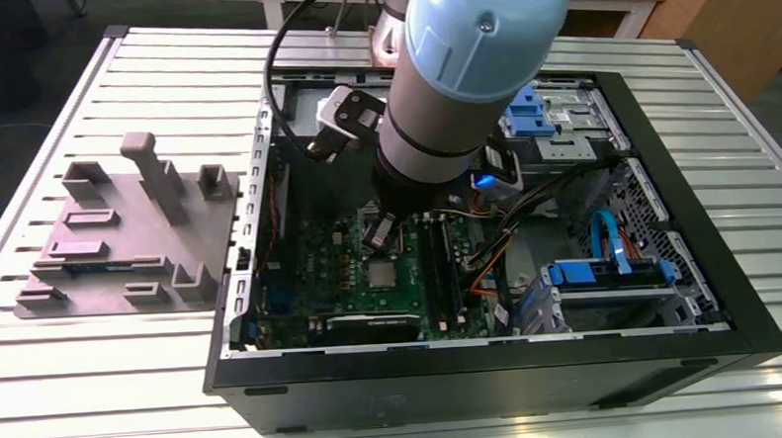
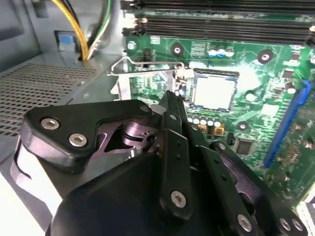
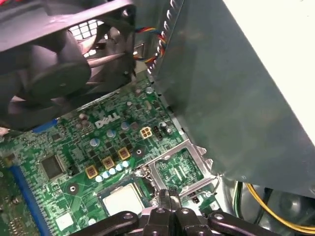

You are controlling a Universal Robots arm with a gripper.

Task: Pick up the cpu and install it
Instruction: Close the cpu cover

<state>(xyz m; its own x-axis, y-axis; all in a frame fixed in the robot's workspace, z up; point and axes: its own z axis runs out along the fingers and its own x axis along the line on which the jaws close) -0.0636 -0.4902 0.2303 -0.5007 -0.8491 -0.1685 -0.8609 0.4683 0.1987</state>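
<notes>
Finding: one white printed maker's mark (image 3: 106,119) stands on the green motherboard (image 3: 64,147) in the first wrist view; it is not transcribed here. Fine white silkscreen markings are scattered across the same board in both wrist views, too small to read.
</notes>
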